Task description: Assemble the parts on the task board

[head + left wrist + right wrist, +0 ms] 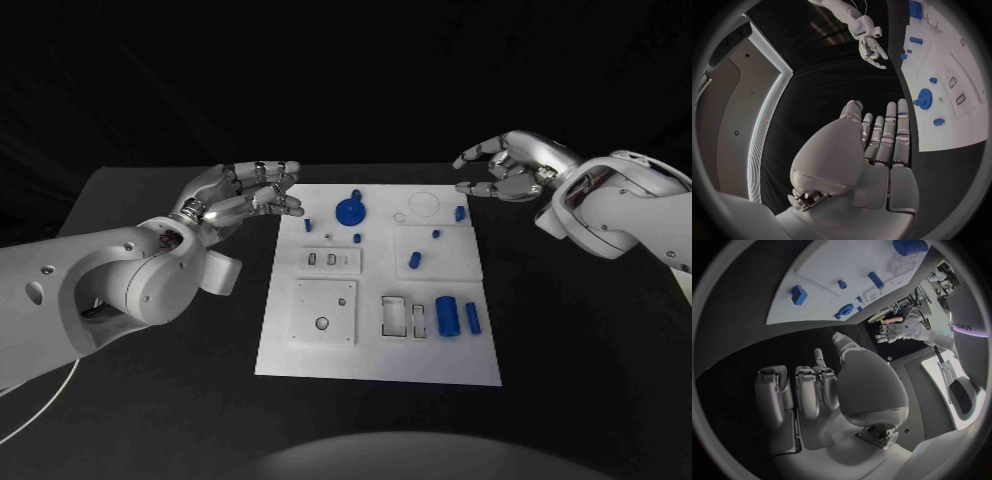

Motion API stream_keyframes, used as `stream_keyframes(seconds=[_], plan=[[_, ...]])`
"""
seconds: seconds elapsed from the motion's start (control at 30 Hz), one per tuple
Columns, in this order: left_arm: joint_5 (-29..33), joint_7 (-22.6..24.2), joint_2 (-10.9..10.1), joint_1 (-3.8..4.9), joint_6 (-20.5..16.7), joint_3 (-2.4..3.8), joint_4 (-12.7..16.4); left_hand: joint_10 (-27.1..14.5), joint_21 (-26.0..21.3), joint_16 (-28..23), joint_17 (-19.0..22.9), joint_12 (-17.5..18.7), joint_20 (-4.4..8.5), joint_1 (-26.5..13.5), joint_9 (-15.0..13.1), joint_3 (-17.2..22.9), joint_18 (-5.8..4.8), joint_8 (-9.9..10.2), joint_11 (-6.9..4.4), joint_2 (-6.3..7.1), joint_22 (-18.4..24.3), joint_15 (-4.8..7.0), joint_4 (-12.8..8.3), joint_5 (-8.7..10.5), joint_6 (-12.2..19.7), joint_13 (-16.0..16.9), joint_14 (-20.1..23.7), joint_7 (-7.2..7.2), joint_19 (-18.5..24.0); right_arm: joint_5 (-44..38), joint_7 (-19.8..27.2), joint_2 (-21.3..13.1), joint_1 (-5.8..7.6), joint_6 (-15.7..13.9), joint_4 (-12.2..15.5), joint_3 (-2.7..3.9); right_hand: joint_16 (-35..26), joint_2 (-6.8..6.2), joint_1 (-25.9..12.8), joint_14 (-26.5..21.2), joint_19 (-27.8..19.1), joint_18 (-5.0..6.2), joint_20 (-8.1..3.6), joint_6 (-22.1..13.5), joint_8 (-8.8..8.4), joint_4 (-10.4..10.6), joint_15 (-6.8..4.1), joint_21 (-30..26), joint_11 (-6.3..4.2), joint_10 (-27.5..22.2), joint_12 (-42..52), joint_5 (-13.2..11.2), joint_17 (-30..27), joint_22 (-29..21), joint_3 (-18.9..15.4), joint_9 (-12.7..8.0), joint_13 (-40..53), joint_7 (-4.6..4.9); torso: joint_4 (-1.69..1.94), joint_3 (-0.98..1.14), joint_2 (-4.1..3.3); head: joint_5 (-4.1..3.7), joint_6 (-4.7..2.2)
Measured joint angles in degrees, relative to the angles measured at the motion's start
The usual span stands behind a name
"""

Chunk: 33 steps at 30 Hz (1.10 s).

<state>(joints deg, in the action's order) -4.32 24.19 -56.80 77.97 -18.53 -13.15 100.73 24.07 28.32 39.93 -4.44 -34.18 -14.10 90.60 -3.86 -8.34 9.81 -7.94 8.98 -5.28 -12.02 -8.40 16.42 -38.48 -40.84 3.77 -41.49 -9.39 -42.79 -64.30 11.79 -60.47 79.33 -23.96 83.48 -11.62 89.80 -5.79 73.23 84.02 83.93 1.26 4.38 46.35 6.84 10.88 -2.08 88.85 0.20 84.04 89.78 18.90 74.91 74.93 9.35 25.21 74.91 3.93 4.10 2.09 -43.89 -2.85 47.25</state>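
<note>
A white task board (378, 350) is lying flat in the middle of a black tabletop (577, 400), and two robot hands are hovering at its far corners, one on each side. The left robot hand (248, 192) is hanging just beside the board's far left corner with its fingers close together and holding nothing; the left wrist view is showing its fingers stretched out straight over bare tabletop, with the board's edge running alongside. The right robot hand (508, 165) is hovering near the far right corner, fingers loosely curled but apart, also holding nothing. Both seem to be waiting in ready poses, off the board so that the parts are staying in plain sight. Nearest the left robot hand, a blue round disc with a knob (352, 211) is sitting on the board, with a small blue piece (307, 225) just beside it. Nearer the right robot hand, a small blue peg (460, 213) is standing by a round outline. Farther from both, two blue cylinders (457, 316) are lying side by side next to pale rectangular slots (402, 317). Nothing is standing between either hand and the parts.
</note>
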Motion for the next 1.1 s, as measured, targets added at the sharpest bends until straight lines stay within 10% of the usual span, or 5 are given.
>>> stream_keyframes(seconds=[0.37,0.77,1.1], plan=[[-1.07,-0.02,0.32,-0.94,0.72,0.0,-0.31,0.0,0.0,0.0,0.0,0.0,-0.21,0.0,0.0,0.16,0.0,0.0,0.0,0.0,0.0,0.0,0.16,0.0,0.21,0.0,0.0,-0.21,0.21,12.83,11.59,0.82,-5.33,-0.93,-6.2,-0.01,0.0,-0.64,2.87,0.0,0.0,-0.01,-0.41,-11.14,10.91,5.35,-0.41,0.0,-0.2,-0.2,0.0,-0.91,0.0,-0.01,-1.41,9.41,0.0,-0.15,-0.46,0.13,0.58,-0.62,-0.33],[-1.41,-0.03,0.18,-1.25,1.13,0.01,-0.48,0.0,0.0,0.0,-0.01,0.0,-0.21,0.0,0.0,0.16,-0.01,0.0,0.0,0.0,0.01,0.0,0.16,0.0,0.21,0.0,0.0,-0.21,0.21,16.75,15.92,1.88,-7.53,-0.13,-8.97,0.0,0.0,-0.64,4.83,0.0,0.0,0.0,-0.4,-14.26,13.96,5.43,-0.41,-0.22,-0.19,-0.21,0.0,-2.54,-0.01,-0.01,-1.5,11.01,0.0,-0.04,-0.62,0.05,0.81,-1.09,-0.92],[-1.51,-0.03,0.23,-1.27,1.31,0.01,-0.58,0.0,0.0,0.0,0.04,0.0,-0.21,0.46,0.0,0.33,0.0,0.0,0.0,-0.01,-0.04,0.0,-0.01,0.0,0.21,0.0,0.0,-0.21,0.21,16.56,15.09,3.08,-8.28,0.73,-10.23,0.01,0.0,-0.34,5.13,0.0,0.0,0.0,-0.4,-15.03,17.58,5.66,-0.4,-0.67,-0.19,-0.21,0.0,-11.77,0.04,-0.02,-2.25,11.93,0.02,-0.06,-0.55,0.01,0.8,-1.55,-1.36]])
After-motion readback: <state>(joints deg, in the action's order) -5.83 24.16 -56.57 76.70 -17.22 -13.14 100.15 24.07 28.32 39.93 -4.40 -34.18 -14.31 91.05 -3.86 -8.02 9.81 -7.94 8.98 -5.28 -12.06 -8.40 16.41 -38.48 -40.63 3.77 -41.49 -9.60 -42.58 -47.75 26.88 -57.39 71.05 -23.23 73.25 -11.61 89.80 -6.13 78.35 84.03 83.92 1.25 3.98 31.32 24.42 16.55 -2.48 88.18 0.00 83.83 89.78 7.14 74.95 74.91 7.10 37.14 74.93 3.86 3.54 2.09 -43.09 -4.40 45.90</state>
